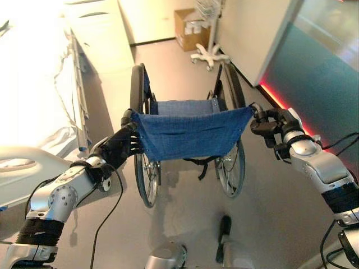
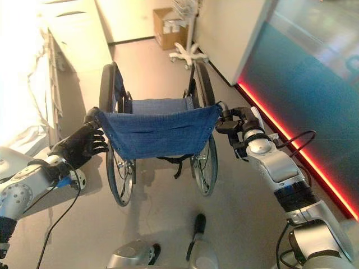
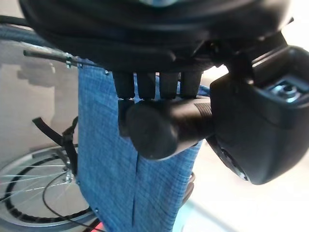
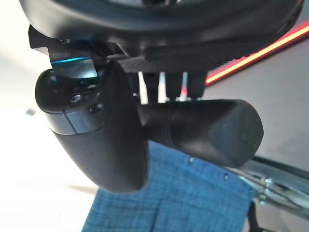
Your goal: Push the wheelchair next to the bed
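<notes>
The wheelchair (image 1: 190,131) stands in front of me, seen from behind, its blue cloth backrest (image 2: 160,133) stretched between two black push handles. My left hand (image 1: 120,147) is shut on the left handle (image 3: 159,128), fingers curled over the grip and the thumb (image 3: 260,130) beside it. My right hand (image 1: 275,126) is shut on the right handle (image 4: 207,130), with its thumb (image 4: 96,140) wrapped under. The bed (image 1: 33,101), white with a side rail, runs along the left, roughly a wheel's width from the wheelchair's left wheel (image 1: 137,89).
A white cabinet (image 1: 98,28) stands past the bed's far end. At the back are a cardboard box (image 1: 190,28) and a white wheeled stand base (image 1: 208,55). A teal wall with a red light strip (image 1: 280,103) runs close along the right.
</notes>
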